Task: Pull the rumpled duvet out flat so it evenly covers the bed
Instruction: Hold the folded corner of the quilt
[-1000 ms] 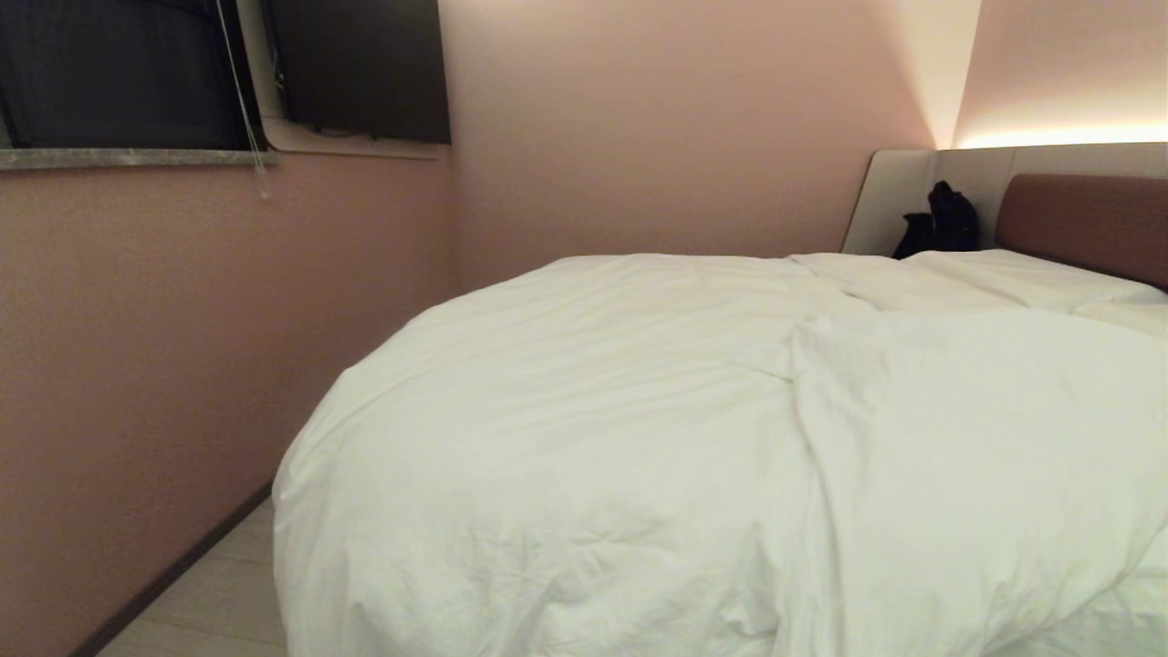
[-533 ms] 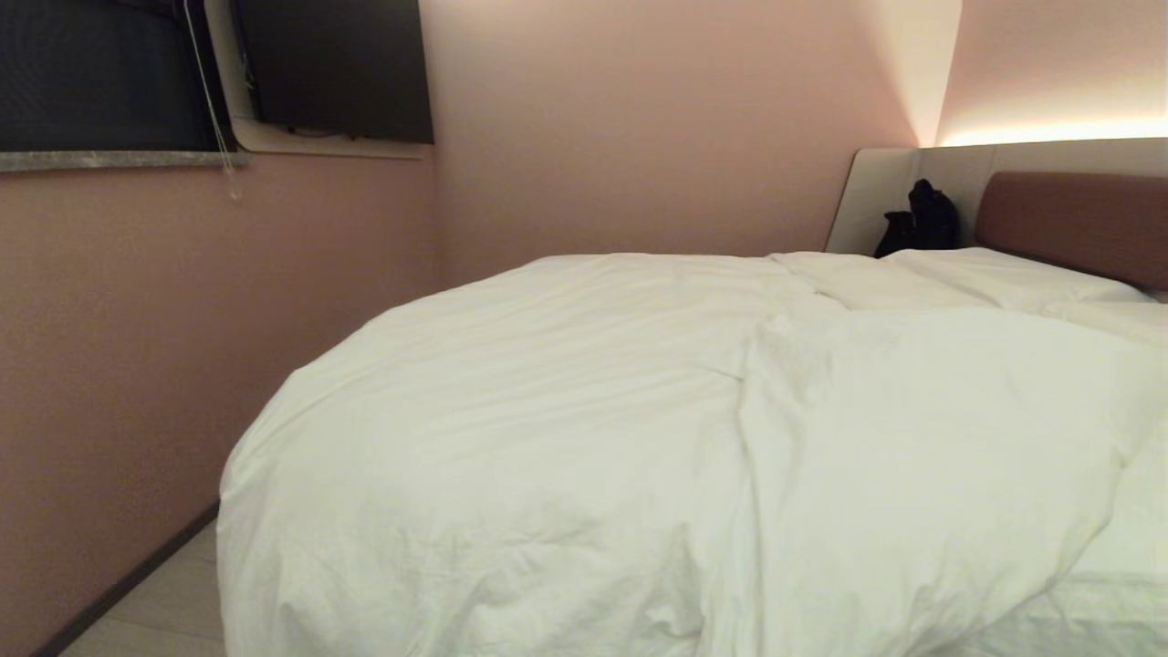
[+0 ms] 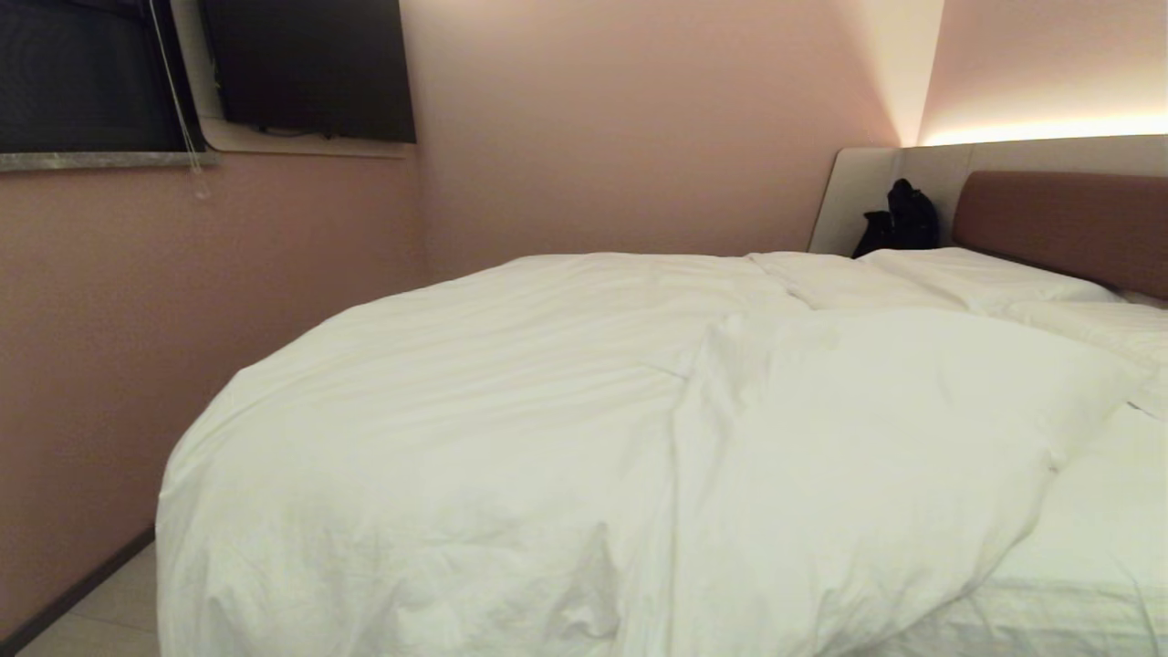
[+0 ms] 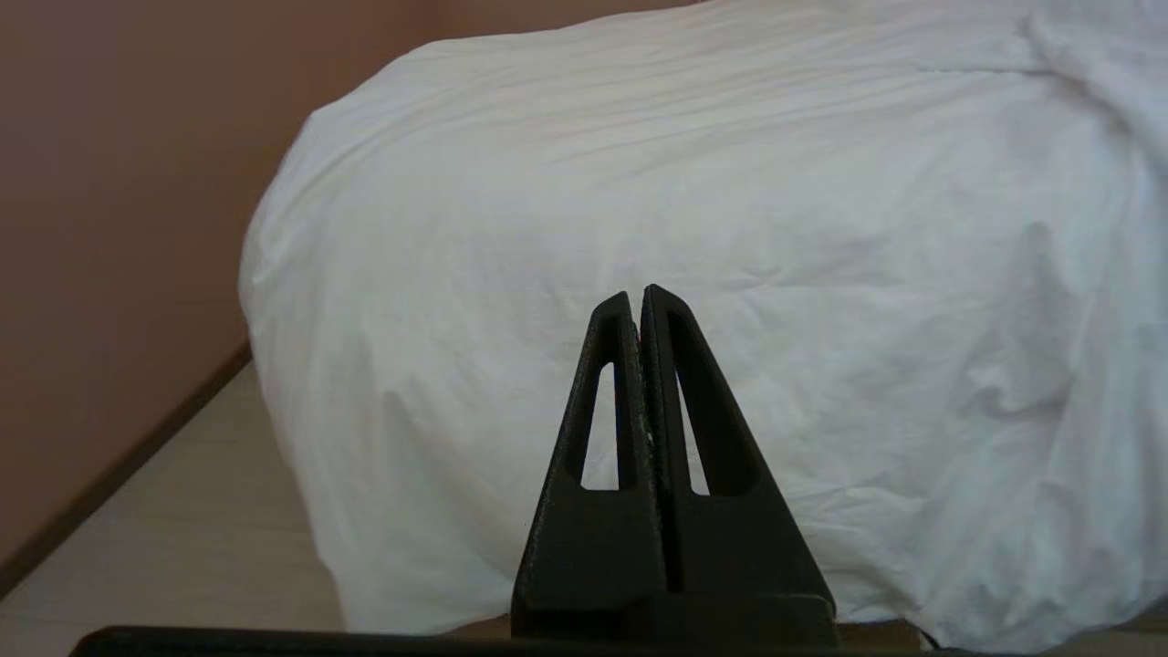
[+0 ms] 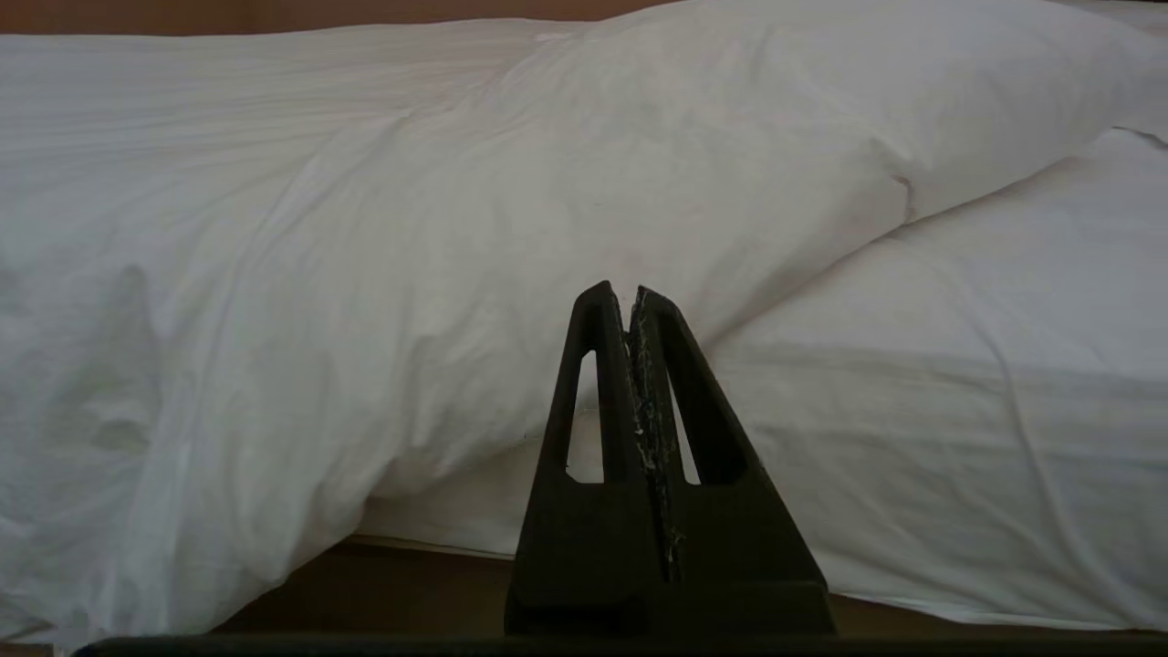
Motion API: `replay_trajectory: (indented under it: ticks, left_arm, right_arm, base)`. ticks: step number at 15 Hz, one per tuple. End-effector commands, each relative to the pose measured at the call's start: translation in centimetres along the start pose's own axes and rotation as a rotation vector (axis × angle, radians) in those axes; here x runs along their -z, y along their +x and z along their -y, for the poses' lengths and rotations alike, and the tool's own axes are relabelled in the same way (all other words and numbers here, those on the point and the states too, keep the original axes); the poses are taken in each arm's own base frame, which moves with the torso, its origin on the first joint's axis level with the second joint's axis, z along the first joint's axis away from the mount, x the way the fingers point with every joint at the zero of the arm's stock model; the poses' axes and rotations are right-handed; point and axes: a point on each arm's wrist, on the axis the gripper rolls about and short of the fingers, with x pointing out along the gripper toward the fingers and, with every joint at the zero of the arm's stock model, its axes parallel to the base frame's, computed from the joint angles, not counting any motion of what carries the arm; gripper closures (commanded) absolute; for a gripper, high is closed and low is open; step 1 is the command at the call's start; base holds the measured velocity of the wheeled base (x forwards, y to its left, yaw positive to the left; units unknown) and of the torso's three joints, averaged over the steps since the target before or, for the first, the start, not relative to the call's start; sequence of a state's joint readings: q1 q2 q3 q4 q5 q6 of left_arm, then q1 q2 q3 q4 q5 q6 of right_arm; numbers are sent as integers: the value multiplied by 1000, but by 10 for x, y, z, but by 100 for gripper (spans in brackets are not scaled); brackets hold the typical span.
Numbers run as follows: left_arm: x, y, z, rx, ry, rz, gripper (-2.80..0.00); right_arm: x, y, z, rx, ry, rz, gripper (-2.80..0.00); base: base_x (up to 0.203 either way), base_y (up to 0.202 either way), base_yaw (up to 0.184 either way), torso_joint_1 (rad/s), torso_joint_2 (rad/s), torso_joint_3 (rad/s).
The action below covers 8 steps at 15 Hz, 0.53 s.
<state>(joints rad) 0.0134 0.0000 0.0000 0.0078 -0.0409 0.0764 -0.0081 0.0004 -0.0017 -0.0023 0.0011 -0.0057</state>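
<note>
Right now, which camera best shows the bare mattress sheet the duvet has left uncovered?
The right wrist view: the mattress sheet fills its side beneath the duvet's folded edge. The head view catches only a corner; the left wrist view shows duvet alone.

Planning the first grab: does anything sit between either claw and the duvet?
Nothing visible does. The left claw and right claw, both shut, point straight at the duvet hanging over the bed's near edge, with only open air between.

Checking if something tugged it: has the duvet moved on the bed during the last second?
No. The duvet slides left in the head view together with the headboard and wall screen, so the camera moved, not the duvet.
</note>
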Motion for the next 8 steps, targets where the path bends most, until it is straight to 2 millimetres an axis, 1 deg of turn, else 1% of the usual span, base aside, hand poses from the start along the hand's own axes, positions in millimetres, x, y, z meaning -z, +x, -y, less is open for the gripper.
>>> replay_trajectory:
  ticks: [1,8]
  left_arm:
    - [0,0,0,0,0,-1,0]
    - [0,0,0,-1,-3,-1,0]
  right_arm:
    - [0,0,0,-1,0,1,0]
    - [0,0,0,1,0,1,0]
  base:
    - [0,-193,-2,2,7,-2]
    - [0,-192,0,3,3,3]
